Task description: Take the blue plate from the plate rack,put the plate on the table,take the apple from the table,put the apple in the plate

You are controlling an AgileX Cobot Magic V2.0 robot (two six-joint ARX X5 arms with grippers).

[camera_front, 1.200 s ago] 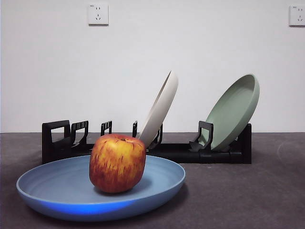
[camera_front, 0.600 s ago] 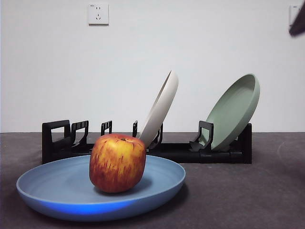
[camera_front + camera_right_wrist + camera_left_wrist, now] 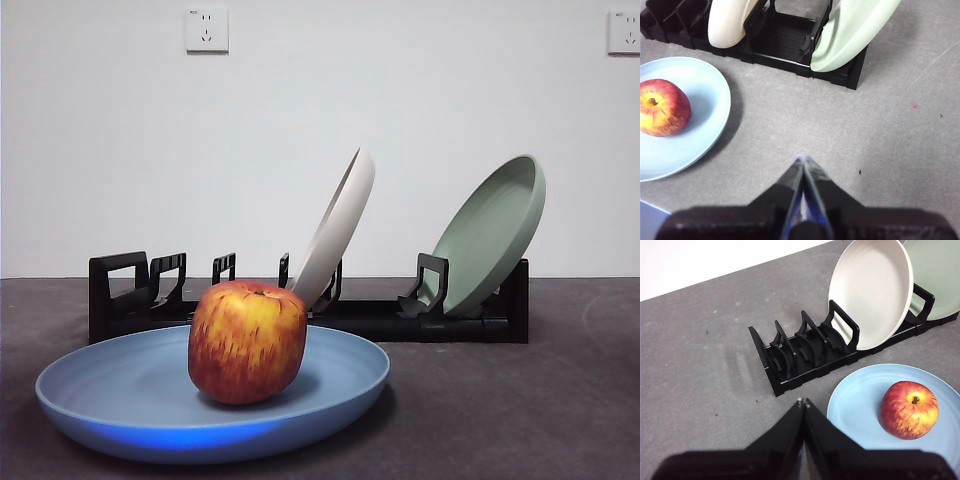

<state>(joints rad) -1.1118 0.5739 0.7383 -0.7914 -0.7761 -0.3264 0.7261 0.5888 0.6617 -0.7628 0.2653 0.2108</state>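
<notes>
Apple [image 3: 247, 342] sits upright inside the blue plate [image 3: 120, 400], which lies flat on the table [image 3: 520, 420] just in front of the plate rack [image 3: 130, 295]. 2 other plates lean in the rack: a cream-white plate [image 3: 338, 228] and a sage-green plate [image 3: 490, 235]. Left gripper [image 3: 802, 402] and right gripper [image 3: 802, 159] both hang above the table with jaws pressed together, holding nothing.

blue plate [image 3: 330, 385]: matt, smooth, looks plastic
apple [image 3: 247, 341]: waxy skin, faint sheen
plate rack [image 3: 375, 318]: black moulded plastic, dull gloss
table [image 3: 520, 400]: dark grey, matt, finely grainy
cream plate [image 3: 338, 226]: matt, smooth
</notes>
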